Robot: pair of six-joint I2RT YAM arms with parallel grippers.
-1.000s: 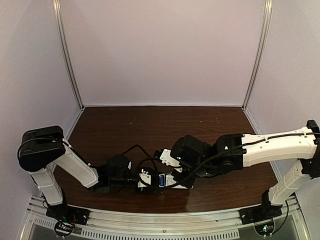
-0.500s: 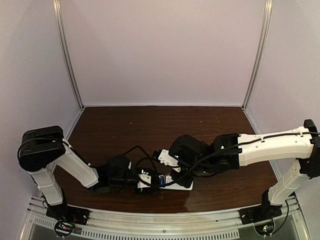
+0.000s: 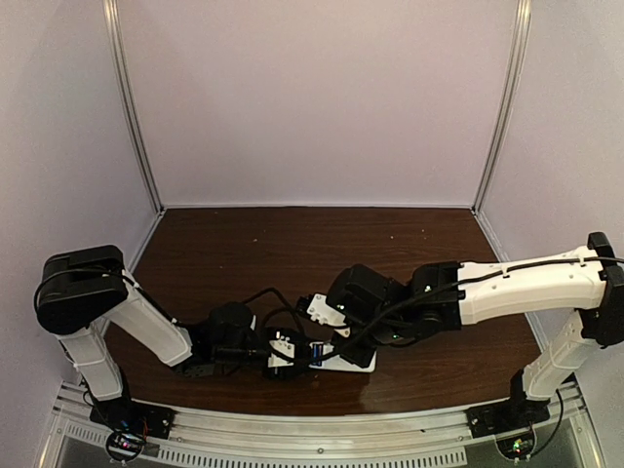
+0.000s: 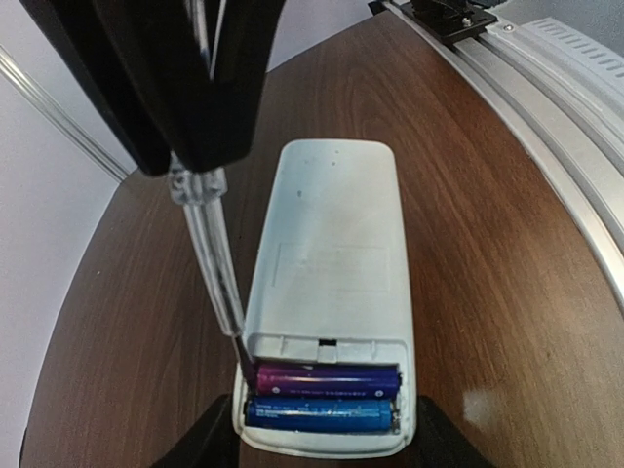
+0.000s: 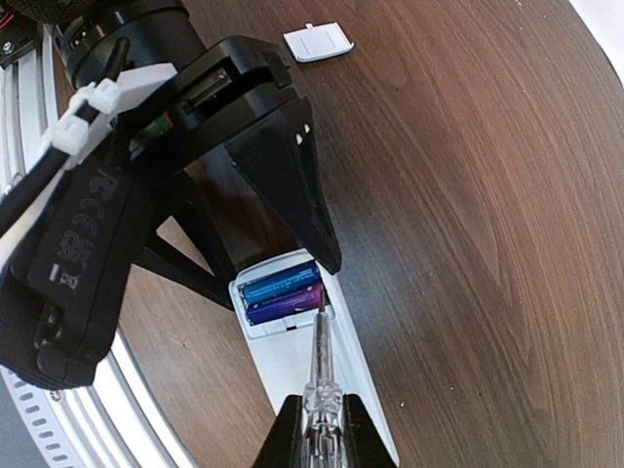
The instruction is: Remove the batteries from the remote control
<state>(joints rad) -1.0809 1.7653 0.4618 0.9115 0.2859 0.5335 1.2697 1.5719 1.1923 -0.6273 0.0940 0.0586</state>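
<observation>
The white remote control (image 4: 331, 253) lies back up on the table, its battery bay open at the near end. A purple-pink battery (image 4: 327, 379) and a blue battery (image 4: 317, 413) sit side by side in the bay. My left gripper (image 4: 327, 444) is shut on the bay end of the remote (image 3: 349, 359). My right gripper (image 5: 320, 439) is shut on a thin clear pointed tool (image 5: 320, 361). The tool's dark tip touches the end of the purple-pink battery (image 5: 285, 305), beside the blue battery (image 5: 278, 288). In the top view the right gripper (image 3: 331, 327) hangs over the remote, next to the left gripper (image 3: 283, 353).
A small white battery cover (image 5: 319, 42) lies loose on the dark wood table beyond the left wrist. The metal rail (image 4: 546, 107) runs along the table's near edge, close to the remote. Purple walls enclose the table on three sides.
The right arm has shifted a little left and down toward the remote's battery end with the tool. The left arm and the remote have stayed put.
</observation>
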